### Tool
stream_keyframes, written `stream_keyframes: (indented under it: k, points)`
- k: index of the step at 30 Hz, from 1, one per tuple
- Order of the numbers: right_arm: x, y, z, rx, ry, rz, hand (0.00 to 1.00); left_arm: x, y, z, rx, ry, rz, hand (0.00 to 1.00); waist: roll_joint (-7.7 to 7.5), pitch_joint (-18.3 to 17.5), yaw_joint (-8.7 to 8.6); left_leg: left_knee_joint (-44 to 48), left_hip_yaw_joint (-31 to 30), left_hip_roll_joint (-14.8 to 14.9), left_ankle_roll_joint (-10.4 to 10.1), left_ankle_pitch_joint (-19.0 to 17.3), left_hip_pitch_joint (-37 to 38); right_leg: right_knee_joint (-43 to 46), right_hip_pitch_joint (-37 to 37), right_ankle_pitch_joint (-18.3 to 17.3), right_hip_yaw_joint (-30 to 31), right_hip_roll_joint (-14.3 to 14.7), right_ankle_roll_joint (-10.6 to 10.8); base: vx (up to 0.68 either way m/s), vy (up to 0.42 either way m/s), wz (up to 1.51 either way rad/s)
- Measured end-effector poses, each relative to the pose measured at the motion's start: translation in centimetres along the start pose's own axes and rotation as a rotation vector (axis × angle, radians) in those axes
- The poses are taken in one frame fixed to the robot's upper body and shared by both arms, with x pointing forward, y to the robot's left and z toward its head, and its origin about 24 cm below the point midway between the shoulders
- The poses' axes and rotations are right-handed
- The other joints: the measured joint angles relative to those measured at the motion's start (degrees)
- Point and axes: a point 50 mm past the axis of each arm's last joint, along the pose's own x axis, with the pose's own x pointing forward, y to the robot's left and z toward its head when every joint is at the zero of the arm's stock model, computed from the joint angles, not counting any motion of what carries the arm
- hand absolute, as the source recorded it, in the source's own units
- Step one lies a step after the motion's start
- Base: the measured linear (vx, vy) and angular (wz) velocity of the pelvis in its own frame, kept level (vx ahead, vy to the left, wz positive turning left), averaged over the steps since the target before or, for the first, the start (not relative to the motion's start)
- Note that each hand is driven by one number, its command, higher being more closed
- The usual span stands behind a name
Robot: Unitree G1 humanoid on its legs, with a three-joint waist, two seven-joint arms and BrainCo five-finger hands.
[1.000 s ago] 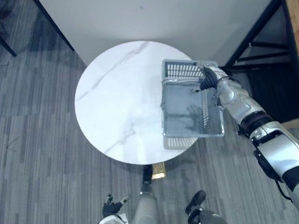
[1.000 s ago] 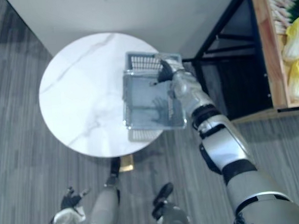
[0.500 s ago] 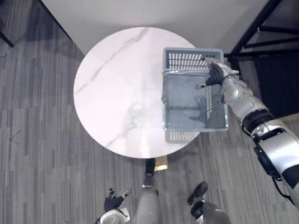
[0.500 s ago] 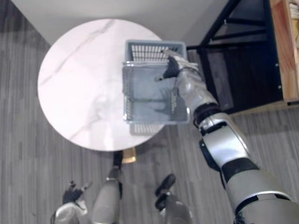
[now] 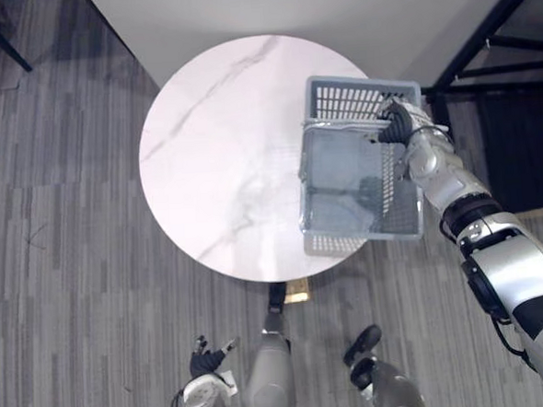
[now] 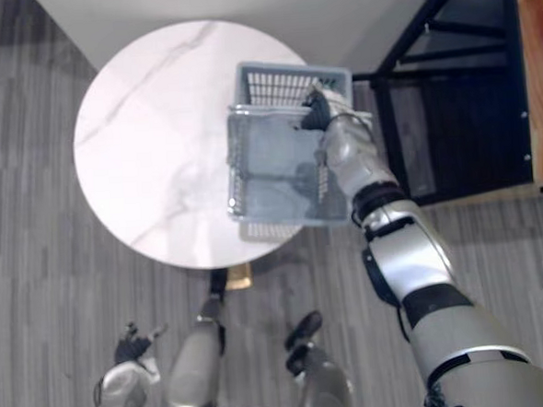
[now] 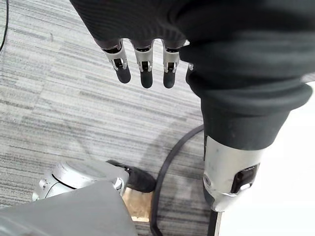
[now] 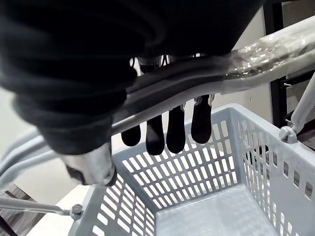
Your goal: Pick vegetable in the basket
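Closes on the handle (image 8: 256,56) of the grey basket (image 5: 357,97) with the right hand (image 5: 400,122), fingers (image 8: 175,129) not yet curled round it. Has the basket at the right edge of the round white table (image 5: 222,151), overhanging it. Lets the left hand (image 7: 142,66) hang beside the table, straight and holding nothing. Carries 0 vegetables inside: by that, only the basket's grasp looks under way, with picking and loading all left.

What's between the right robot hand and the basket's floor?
Just the handle, with the right robot hand closing on it; below it the grey basket is bare, in the right wrist view.
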Motion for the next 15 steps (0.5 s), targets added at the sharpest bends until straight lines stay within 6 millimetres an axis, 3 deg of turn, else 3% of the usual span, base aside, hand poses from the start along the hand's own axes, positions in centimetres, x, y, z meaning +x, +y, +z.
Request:
stream_keyframes:
  k: [7, 15]
  points:
    - [-0.1, 0.4, -0.2, -0.011, 0.004, 0.024, 1.0, 0.0, -0.2, 0.0, -0.004, -0.001, -0.004, 0.0, 0.38, 0.22, 0.3, 0.01, -0.75, -0.02, -0.04, 0.07, -0.06, 1.84, -0.34, -1.21, -0.41, -0.36, -0.07, 0.0, -0.016, 0.04]
    - [-0.6, 2.0, -0.5, -0.235, -0.04, 0.148, 1.0, -0.1, -0.4, -0.3, -0.005, 0.017, -0.008, 0.0, 0.46, 0.13, 1.09, 0.01, 0.37, 0.25, -0.15, 0.02, 2.08, 3.07, 0.52, -1.97, 0.81, -0.45, -0.19, -0.01, -0.035, -0.05]
